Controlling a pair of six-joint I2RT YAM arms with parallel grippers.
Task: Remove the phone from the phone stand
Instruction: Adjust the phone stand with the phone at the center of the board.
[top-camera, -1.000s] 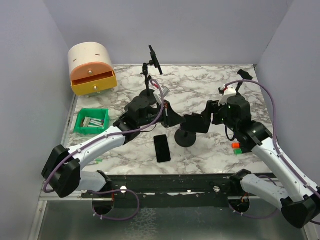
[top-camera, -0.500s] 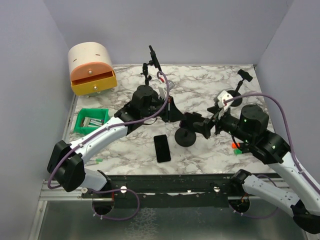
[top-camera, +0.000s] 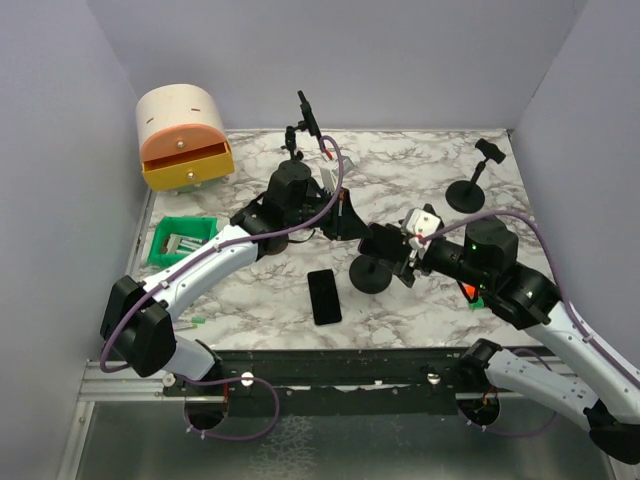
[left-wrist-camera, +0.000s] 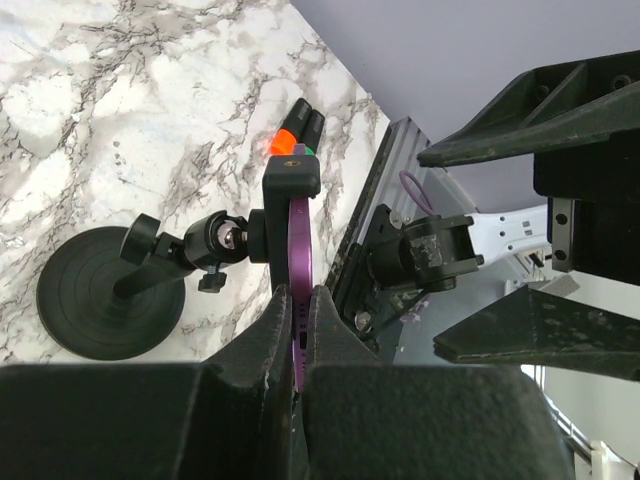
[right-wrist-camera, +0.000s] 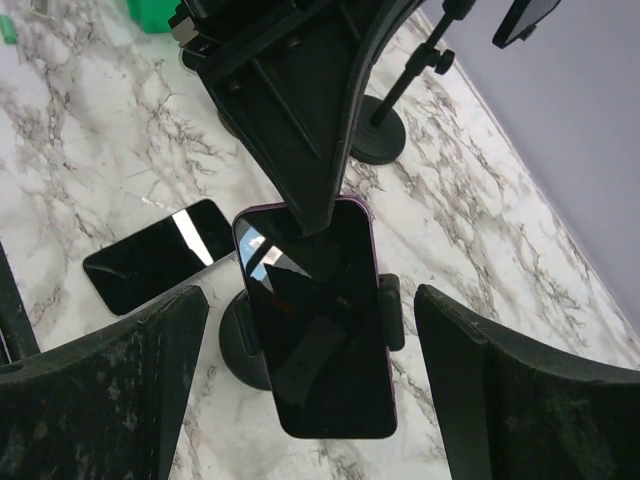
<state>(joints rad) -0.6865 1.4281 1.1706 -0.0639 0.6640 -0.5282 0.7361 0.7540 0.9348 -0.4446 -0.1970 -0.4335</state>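
- My left gripper (left-wrist-camera: 299, 298) clenches the phone (right-wrist-camera: 320, 360) by its top edge.
- It sits in the phone stand (left-wrist-camera: 100, 300).
- My right gripper (right-wrist-camera: 310, 300) is spread wide, flanking it.

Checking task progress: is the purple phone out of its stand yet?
In: the stand clamps the phone by its sides; the left fingers pinch its top edge.
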